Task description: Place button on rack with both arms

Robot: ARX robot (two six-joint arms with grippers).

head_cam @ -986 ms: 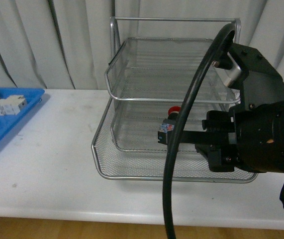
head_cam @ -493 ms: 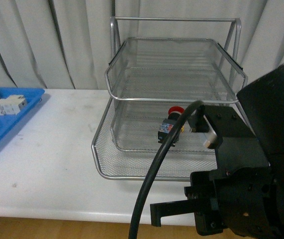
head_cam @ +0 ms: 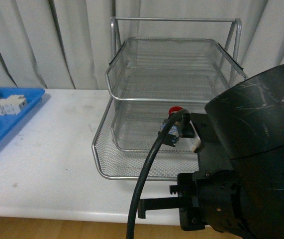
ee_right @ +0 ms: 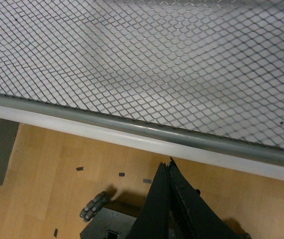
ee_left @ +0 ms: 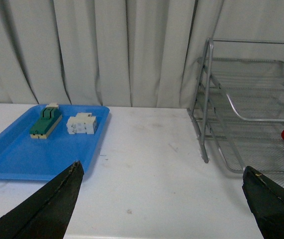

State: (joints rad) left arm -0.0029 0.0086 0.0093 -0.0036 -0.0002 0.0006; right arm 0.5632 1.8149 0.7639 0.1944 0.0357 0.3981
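The button (head_cam: pixel 172 124) lies in the bottom tray of the wire rack (head_cam: pixel 132 82), red cap up. On the left, the left fingers (ee_left: pixel 62 196) are spread wide, empty, by the blue tray (ee_left: pixel 12 159). The right arm (head_cam: pixel 251 164) has pulled back off the rack; its fingers (ee_right: pixel 169 199) are pressed together, holding nothing, well away from the button.

The rack (head_cam: pixel 174 94) stands at the table's (head_cam: pixel 47 164) back edge, right of the middle, with the button (head_cam: pixel 170 125) in its bottom tray. The tray (ee_left: pixel 27 154) with two blocks (ee_left: pixel 46 121) (ee_left: pixel 81 123) lies toward the table's left edge, well apart from the rack. The right arm (head_cam: pixel 251 169) hangs at the front edge before the rack.
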